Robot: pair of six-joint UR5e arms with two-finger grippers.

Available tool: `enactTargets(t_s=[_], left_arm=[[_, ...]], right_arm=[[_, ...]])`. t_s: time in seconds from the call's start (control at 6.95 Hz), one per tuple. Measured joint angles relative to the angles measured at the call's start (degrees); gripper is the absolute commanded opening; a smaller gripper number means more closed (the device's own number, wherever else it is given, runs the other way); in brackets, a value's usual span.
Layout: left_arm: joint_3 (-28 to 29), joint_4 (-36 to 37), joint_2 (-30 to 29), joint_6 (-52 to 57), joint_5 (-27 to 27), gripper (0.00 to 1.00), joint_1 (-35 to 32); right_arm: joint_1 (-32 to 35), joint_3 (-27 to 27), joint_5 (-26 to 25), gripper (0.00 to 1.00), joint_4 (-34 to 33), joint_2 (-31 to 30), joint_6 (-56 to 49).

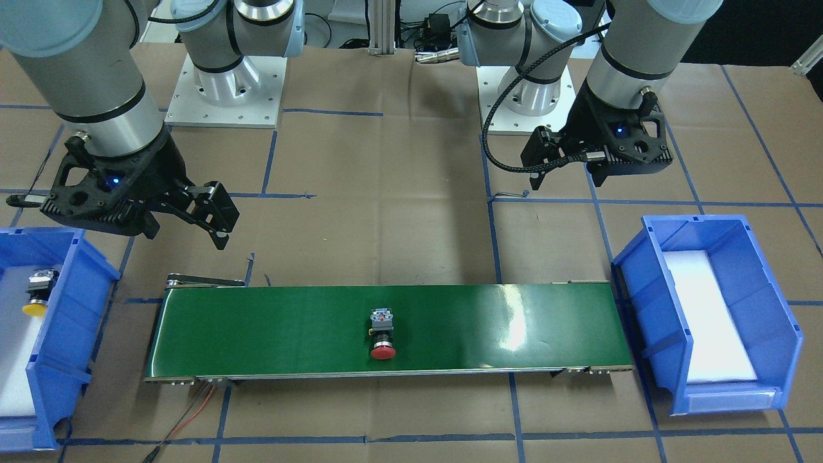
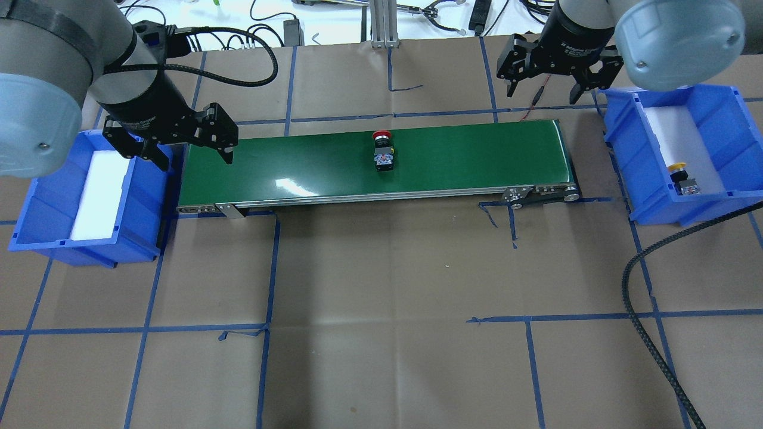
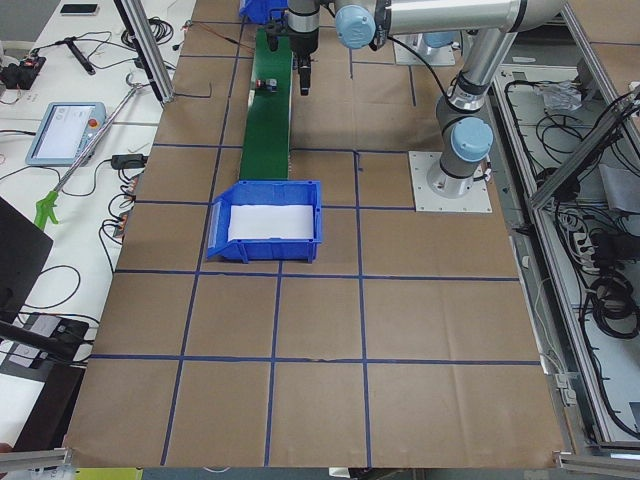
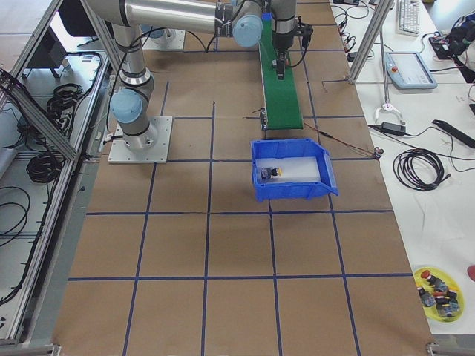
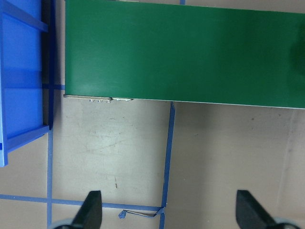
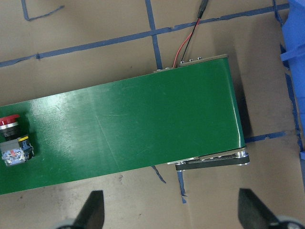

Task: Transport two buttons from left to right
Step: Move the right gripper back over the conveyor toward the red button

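The red-capped button [image 1: 382, 335] lies on its side at the middle of the green conveyor belt [image 1: 289, 328]; it also shows in the overhead view [image 2: 383, 152] and at the left edge of the right wrist view [image 6: 12, 138]. The yellow-capped button [image 2: 682, 179] lies in the blue bin [image 2: 620, 161] at the robot's right, seen also from the front [image 1: 37, 292]. My left gripper [image 2: 191, 155] hangs open and empty over the belt's left end. My right gripper [image 2: 541, 92] hangs open and empty above the belt's right end. Both wrist views show spread fingertips [image 5: 90, 210] [image 6: 93, 210].
A second blue bin [image 2: 143, 196] with a white liner and no button in it stands at the belt's left end. Red and black wires [image 6: 190, 40] run from the belt's right end. Blue tape lines cross the brown paper table.
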Motion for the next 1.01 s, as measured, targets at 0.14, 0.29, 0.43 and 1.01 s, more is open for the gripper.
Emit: enactTargets(t_s=[0.14, 0.29, 0.43, 1.01], left_arm=[[0.16, -0.04, -0.07, 0.02, 0.01, 1.0, 0.0], [0.45, -0.08, -0.18, 0.03, 0.01, 1.0, 0.0], [0.75, -0.12, -0.29, 0.03, 0.01, 1.0, -0.02], [1.08, -0.24, -0.4, 0.03, 0.01, 1.0, -0.12]], right_arm=[[1.6, 0.11, -0.15, 1.0, 0.08, 0.0, 0.26], [3.01, 0.25, -0.42, 1.0, 0.08, 0.17, 0.58], [3.61, 0.34, -0.49, 1.0, 0.0, 0.46, 0.77], [3.91, 0.49, -0.6, 1.0, -0.46, 1.24, 0.88]])
